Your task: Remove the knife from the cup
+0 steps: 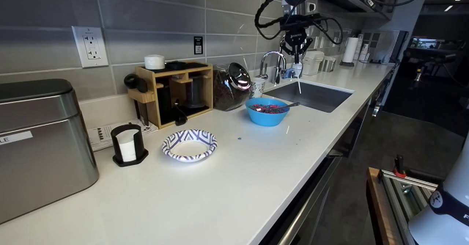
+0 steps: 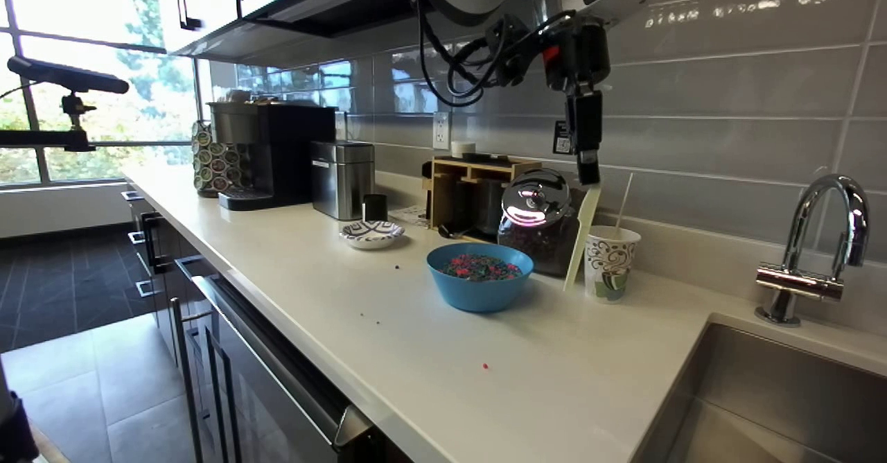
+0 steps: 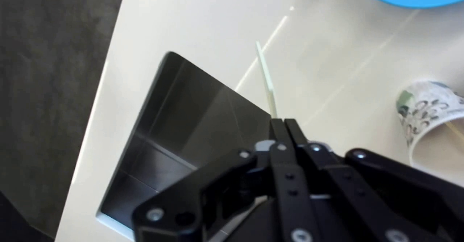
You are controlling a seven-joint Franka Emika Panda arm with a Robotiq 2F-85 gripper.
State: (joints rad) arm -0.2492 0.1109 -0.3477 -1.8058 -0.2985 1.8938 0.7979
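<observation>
The knife (image 2: 582, 238) is a thin, pale green blade. My gripper (image 2: 588, 175) is shut on its upper end, and the knife hangs down, slightly tilted. In the wrist view the knife (image 3: 266, 71) points away from the fingertips (image 3: 284, 120). It also shows under the gripper in an exterior view (image 1: 299, 86). The patterned white paper cup (image 2: 610, 269) stands on the counter with a thin stick (image 2: 625, 198) in it. In the wrist view the cup (image 3: 424, 108) is off to the right, apart from the knife. A dark rounded jar (image 2: 537, 238) with a shiny lid stands behind.
A blue bowl (image 2: 478, 296) of small coloured bits stands near the cup; a spoon (image 1: 291, 106) leans in it. The sink (image 1: 311, 96) and chrome faucet (image 2: 790, 286) are beside the cup. A wooden organizer (image 1: 210, 87) and patterned paper bowl (image 1: 189, 157) stand farther along.
</observation>
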